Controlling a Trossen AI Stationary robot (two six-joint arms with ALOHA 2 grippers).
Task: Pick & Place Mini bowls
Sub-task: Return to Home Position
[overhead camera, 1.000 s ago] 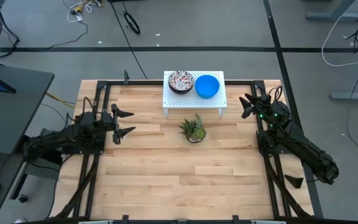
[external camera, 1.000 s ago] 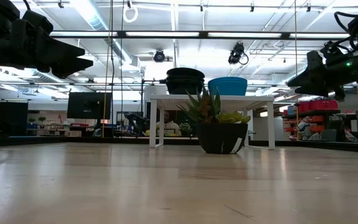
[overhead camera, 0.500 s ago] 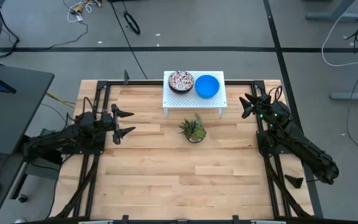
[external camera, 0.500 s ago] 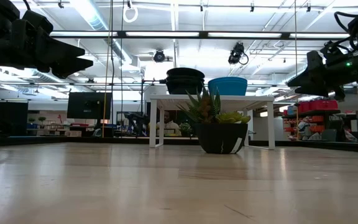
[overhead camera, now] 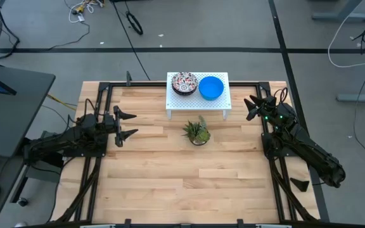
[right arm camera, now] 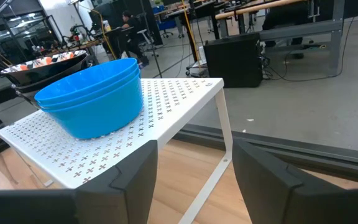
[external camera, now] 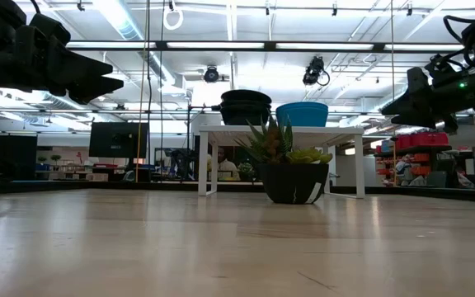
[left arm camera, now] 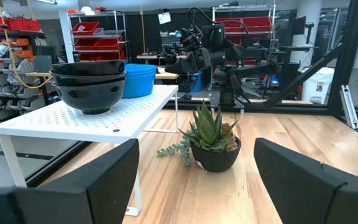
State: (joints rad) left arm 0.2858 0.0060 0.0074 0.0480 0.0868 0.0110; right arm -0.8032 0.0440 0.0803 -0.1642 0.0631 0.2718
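We see two stacks on the white perforated metal shelf (overhead camera: 197, 98) — plain blue round bowls (overhead camera: 211, 87) beside floral-patterned round bowls (overhead camera: 184, 83). Both claws hover empty with fingers spread — left gripper (overhead camera: 126, 126) at the table's left, right gripper (overhead camera: 252, 107) right of the shelf.

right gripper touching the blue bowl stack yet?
Apart. The high view shows the right gripper off the white rack's right end, with bare table between it and the blue bowl stack; its fingers are open.
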